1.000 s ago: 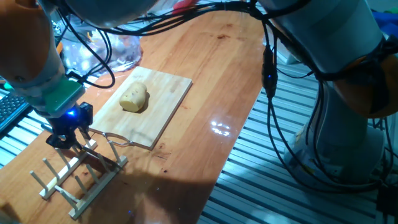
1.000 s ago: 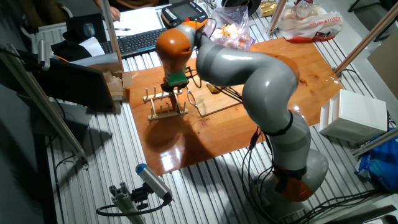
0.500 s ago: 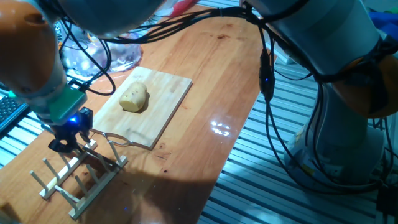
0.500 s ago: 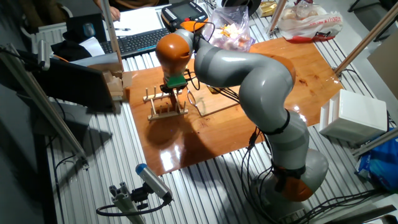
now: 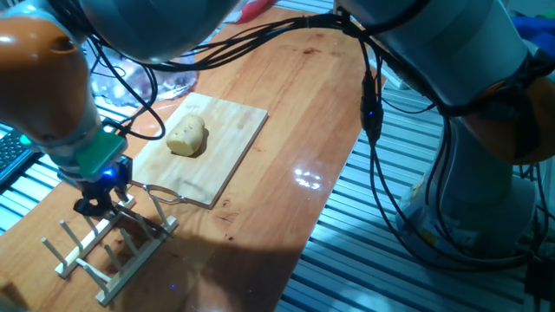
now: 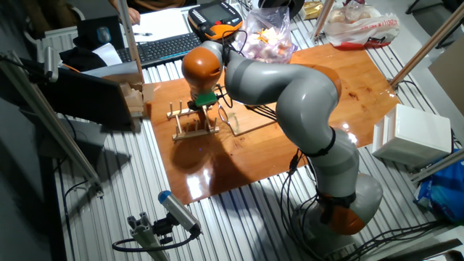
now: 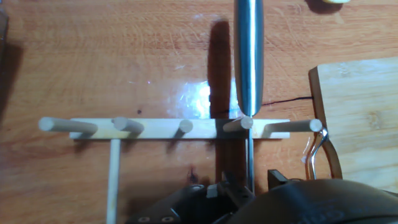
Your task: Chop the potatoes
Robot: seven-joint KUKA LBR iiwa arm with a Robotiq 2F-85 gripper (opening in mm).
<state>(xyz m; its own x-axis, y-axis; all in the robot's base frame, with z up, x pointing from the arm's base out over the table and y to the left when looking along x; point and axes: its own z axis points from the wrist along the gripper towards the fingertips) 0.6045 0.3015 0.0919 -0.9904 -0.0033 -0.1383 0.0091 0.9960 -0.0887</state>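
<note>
One pale yellow-tan potato (image 5: 186, 136) with one end cut off lies on the wooden cutting board (image 5: 227, 152), whose corner shows in the hand view (image 7: 364, 118). My gripper (image 5: 99, 206) is low over the wooden peg rack (image 5: 108, 251), left of the board. In the hand view a steel knife (image 7: 249, 56) lies across the rack (image 7: 155, 129), its thin blade running back between my fingers (image 7: 277, 178). The gripper (image 7: 249, 183) straddles the blade, with a gap on the right side. In the other fixed view the gripper (image 6: 200, 109) hangs over the rack (image 6: 190, 127); the potato is hidden there.
A bent metal wire loop (image 5: 165, 192) lies at the board's near corner, beside the rack (image 7: 316, 149). A clear plastic bag (image 6: 264, 36) sits at the table's far end. A keyboard (image 6: 156, 47) lies off the table. A small yellow piece (image 7: 329, 2) shows at the hand view's top.
The gripper has dropped slightly and edged toward the rack. The potato, board and rack have not moved.
</note>
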